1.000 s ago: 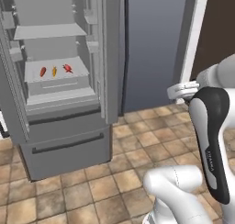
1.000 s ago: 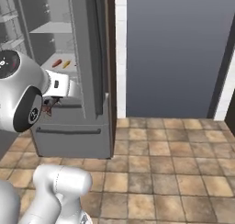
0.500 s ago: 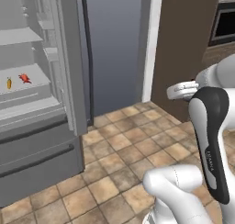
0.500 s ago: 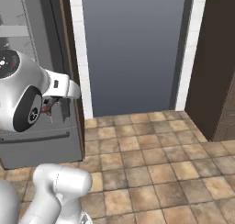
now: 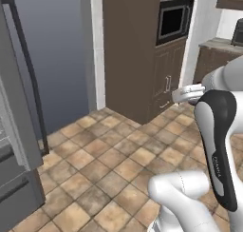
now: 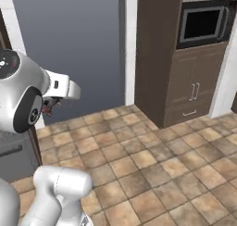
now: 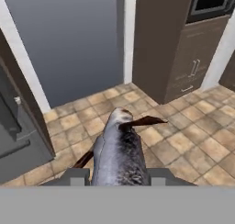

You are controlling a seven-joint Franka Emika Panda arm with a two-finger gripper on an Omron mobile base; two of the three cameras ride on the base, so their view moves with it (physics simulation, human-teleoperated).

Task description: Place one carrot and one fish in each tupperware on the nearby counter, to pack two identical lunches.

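A grey-black fish (image 7: 120,149) with a brown fin sticks up between the two dark fingertips (image 7: 75,176) in the hand view, head pointing away. My gripper (image 7: 118,177) is shut on it, held over the tiled floor. The right base view shows the gripper (image 6: 48,108) just below the white wrist, in front of the grey wall. In the left base view the hand's white end (image 5: 187,93) pokes out from behind the arm. The carrot and the tupperware are out of view.
The grey fridge (image 5: 19,131) stands at the left edge. A tall brown cabinet with a built-in oven (image 5: 175,19) rises ahead, with a counter corner (image 5: 223,43) at the far right. Tiled floor (image 6: 152,160) stretches between them.
The whole picture has swung: the base has turned right, so the open fridge and its shelves slid off to the left and the brown cabinet came in. The fish stays in the gripper.
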